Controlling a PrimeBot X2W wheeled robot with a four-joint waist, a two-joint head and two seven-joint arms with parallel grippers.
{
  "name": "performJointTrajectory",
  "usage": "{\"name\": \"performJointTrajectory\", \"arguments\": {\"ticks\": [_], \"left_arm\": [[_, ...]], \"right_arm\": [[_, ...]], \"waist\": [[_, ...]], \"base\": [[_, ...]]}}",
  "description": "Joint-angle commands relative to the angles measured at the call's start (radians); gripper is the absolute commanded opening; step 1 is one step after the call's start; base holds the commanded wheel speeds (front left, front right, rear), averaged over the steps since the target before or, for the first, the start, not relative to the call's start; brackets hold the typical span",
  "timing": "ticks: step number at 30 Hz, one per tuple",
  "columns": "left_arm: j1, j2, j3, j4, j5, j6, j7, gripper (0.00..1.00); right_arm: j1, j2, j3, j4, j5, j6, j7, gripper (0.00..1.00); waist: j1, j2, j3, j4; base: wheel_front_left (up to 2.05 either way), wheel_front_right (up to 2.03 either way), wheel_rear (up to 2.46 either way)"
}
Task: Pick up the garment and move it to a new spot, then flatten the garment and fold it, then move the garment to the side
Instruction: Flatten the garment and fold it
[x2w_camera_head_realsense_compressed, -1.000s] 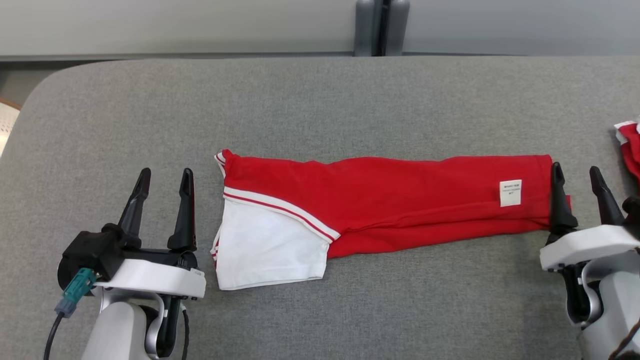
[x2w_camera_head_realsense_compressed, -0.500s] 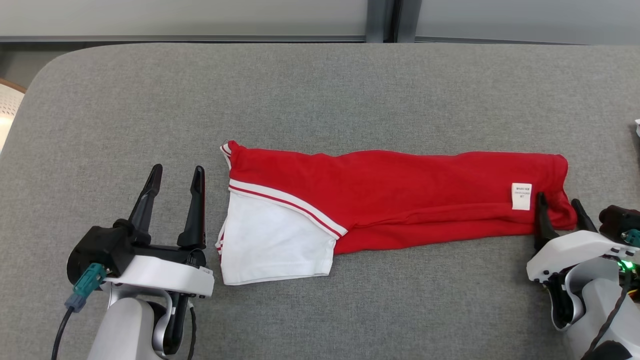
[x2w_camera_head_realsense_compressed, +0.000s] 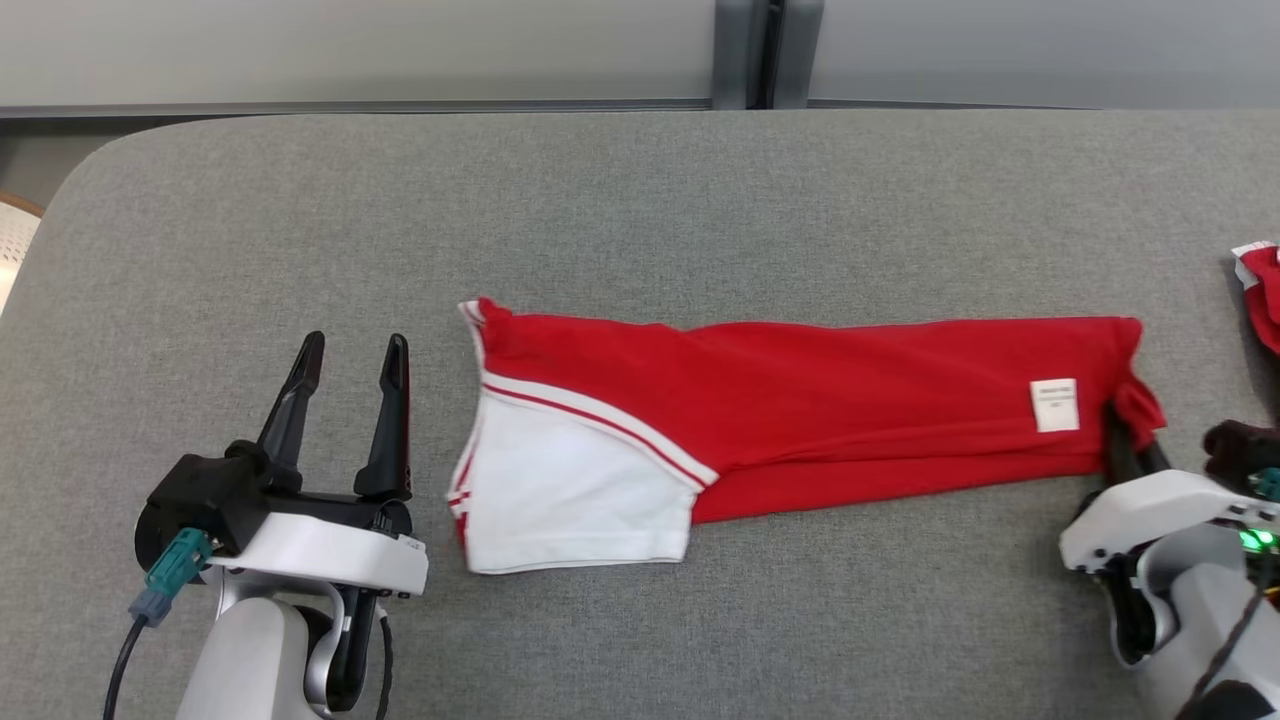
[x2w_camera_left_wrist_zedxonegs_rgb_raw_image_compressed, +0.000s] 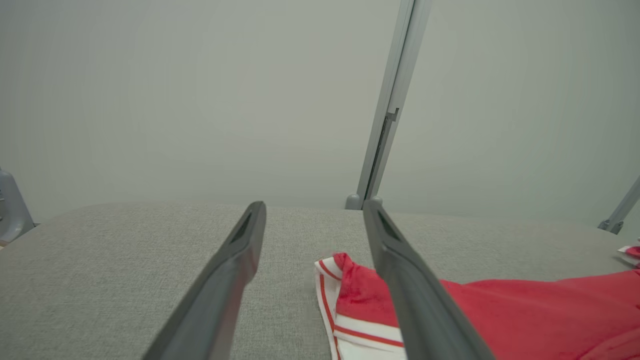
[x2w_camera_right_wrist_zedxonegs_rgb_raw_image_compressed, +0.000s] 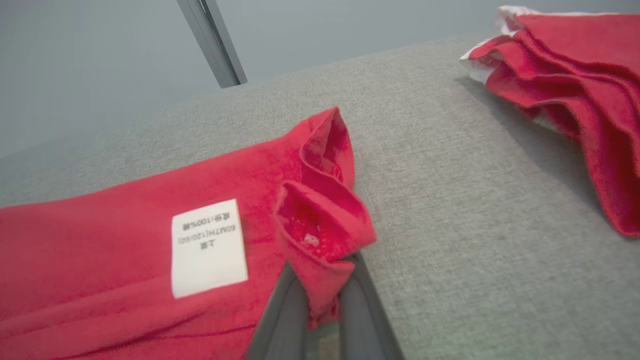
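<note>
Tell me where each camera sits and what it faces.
Head view: on the head, looking down at the garment on the grey table; left gripper open, right gripper at its right end.
Left wrist view: along its open fingers toward the wall, garment's striped end ahead.
Right wrist view: along fingers shut on the garment's corner, near its white label.
Both wrist views share the garment.

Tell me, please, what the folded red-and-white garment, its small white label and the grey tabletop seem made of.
The folded red-and-white garment: soft matte knit, probably cotton; it creases and bunches limply. The small white label: thin printed fabric or paper, I cannot tell which. The grey tabletop: coarse woven cloth covering, matte, with a visible flecked weave.
</note>
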Motion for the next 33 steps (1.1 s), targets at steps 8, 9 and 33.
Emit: {"name": "performJointTrajectory", "arguments": {"ticks": [8,9,33], "left_arm": [[0.008,0.003,0.004,0.006,-0.003,-0.001,0.0,1.0],[0.008,0.003,0.006,0.006,-0.005,-0.001,0.0,1.0],[0.043,0.003,0.008,0.022,-0.041,-0.002,0.0,1.0]], "right_arm": [[0.013,-0.096,-0.149,0.005,-0.046,-0.003,-0.028,0.0],[0.014,-0.096,-0.165,-0.009,-0.057,-0.003,-0.027,0.0],[0.095,0.093,0.171,-0.509,-0.002,-0.002,0.059,0.0]], "waist": [[0.0,0.0,-0.014,-0.008],[0.0,0.0,-0.015,-0.01],[0.0,0.0,-0.091,0.025]], "base": [[0.0,0.0,0.0],[0.0,0.0,0.0],[0.0,0.0,0.0]]}}
